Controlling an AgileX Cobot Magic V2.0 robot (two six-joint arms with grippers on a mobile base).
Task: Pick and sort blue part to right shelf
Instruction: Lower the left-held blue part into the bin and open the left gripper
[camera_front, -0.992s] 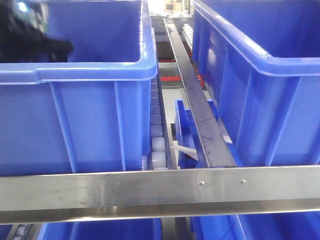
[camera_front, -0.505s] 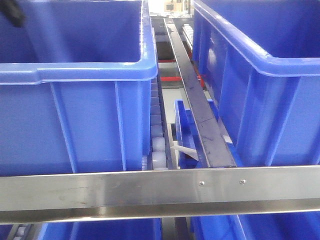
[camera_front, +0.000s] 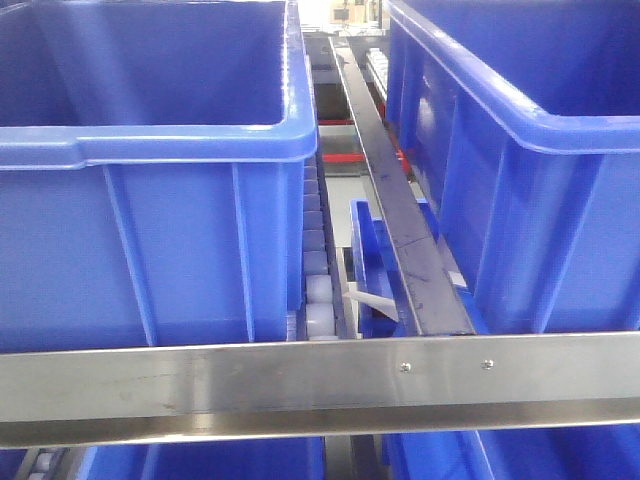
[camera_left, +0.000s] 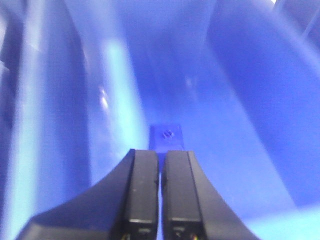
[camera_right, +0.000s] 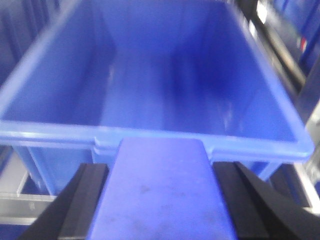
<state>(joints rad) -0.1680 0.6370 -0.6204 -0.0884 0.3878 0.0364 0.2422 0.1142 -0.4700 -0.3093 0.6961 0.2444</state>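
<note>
Blue part (camera_right: 162, 192) sits clamped between the two black fingers (camera_right: 82, 200) of the right tool (camera_right: 162, 210), flat face up, filling the lower middle of the right wrist view. It hangs just in front of the near rim of a blue bin (camera_right: 55, 132), which looks bare inside. Left tool (camera_left: 160, 170) has its fingers (camera_left: 141, 190) pressed together with only a thin slit between, nothing gripped. Beyond its tips, a small blue piece (camera_left: 166, 136) with a dark hole lies on the floor of a blue container (camera_left: 240, 125); view is blurry. Front view shows neither arm: left bin (camera_front: 150, 145) and right bin (camera_front: 520, 130) on the rack, a dark metal rail (camera_front: 395, 210) running between them, a steel crossbar (camera_front: 320, 385) across the front, white rollers (camera_front: 315, 290) beside the left bin.
</note>
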